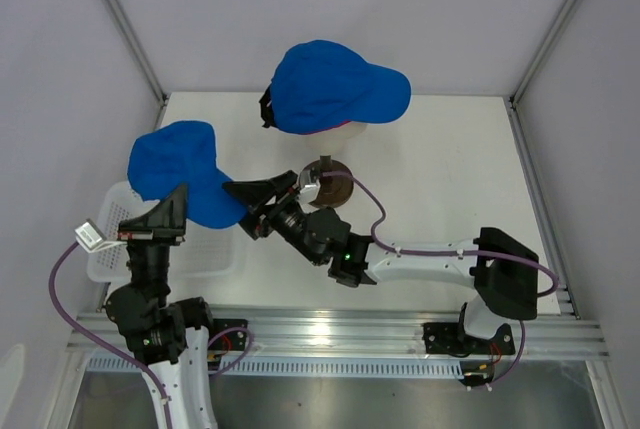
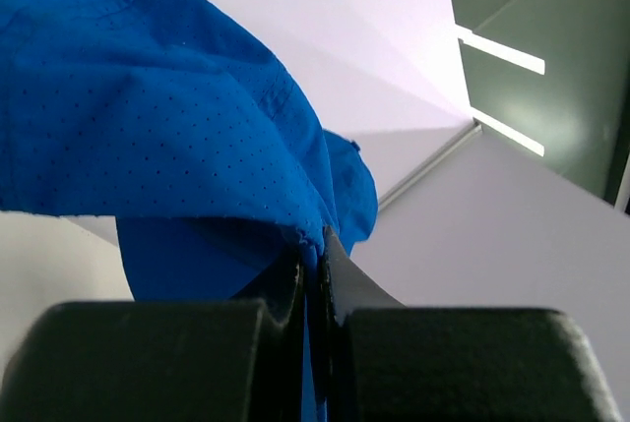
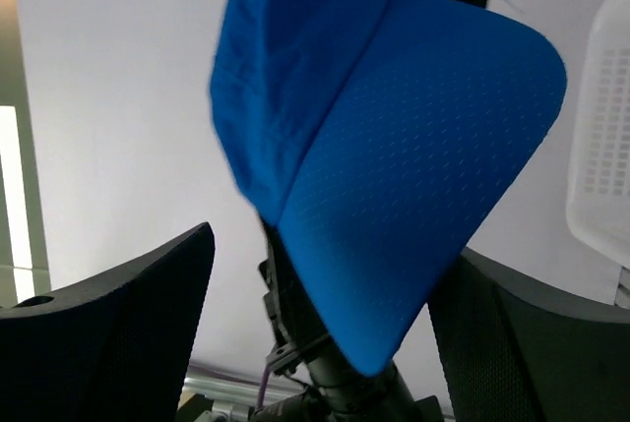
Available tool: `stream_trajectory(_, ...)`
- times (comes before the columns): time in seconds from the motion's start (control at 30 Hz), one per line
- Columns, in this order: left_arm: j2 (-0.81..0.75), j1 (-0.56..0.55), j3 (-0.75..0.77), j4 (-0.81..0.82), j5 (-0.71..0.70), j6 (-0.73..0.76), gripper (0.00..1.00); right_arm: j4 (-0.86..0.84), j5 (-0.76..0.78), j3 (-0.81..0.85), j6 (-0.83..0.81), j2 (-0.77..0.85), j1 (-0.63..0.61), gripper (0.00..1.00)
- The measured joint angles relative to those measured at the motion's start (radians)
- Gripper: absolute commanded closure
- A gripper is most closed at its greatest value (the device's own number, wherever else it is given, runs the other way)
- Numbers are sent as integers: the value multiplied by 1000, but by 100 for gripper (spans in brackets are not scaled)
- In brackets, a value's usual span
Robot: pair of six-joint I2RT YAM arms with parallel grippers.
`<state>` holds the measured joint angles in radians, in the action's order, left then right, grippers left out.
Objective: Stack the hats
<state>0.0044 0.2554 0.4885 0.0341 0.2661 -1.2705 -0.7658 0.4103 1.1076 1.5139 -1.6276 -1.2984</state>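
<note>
Two blue hats: the far hat (image 1: 330, 84) sits by the worktop's (image 1: 450, 169) far edge, while the held hat (image 1: 175, 164), pinched shut in the left hand (image 2: 315, 265) near the left edge, offers its brim to the right hand (image 1: 240, 204), whose fingers stand apart.

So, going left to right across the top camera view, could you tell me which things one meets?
Blue cap held by the left gripper, blue cap at the back, right arm's black block.
</note>
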Motion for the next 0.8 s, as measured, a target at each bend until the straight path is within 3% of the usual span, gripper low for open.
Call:
stream_trajectory(0.1, 0, 0, 0, 15, 44, 20, 99, 31, -13, 33, 38, -45, 5, 27)
stream_trajectory(0.23, 0, 0, 6, 2, 74, 62, 99, 31, -13, 36, 86, -69, 10, 65)
stream_trajectory(0.33, 0, 1, 16, -32, 65, 95, 99, -28, 3, 36, 116, -68, 16, 100)
stream_trajectory(0.43, 1, 0, 32, -82, 58, 110, 99, -55, 0, 36, 108, -64, 24, 100)
stream_trajectory(0.47, 2, 0, 44, -103, 56, 121, 90, -54, -8, 36, 103, -64, 26, 100)
stream_trajectory(0.53, 2, 0, 80, -168, 48, 155, 51, -43, -43, 39, 93, -58, 34, 100)
stream_trajectory(0.57, 2, 0, 105, -219, 43, 181, 1, -29, -72, 43, 80, -50, 44, 100)
stream_trajectory(0.8, 1, -23, 381, -454, -138, 296, 0, 210, -328, 76, -86, 64, 189, 100)
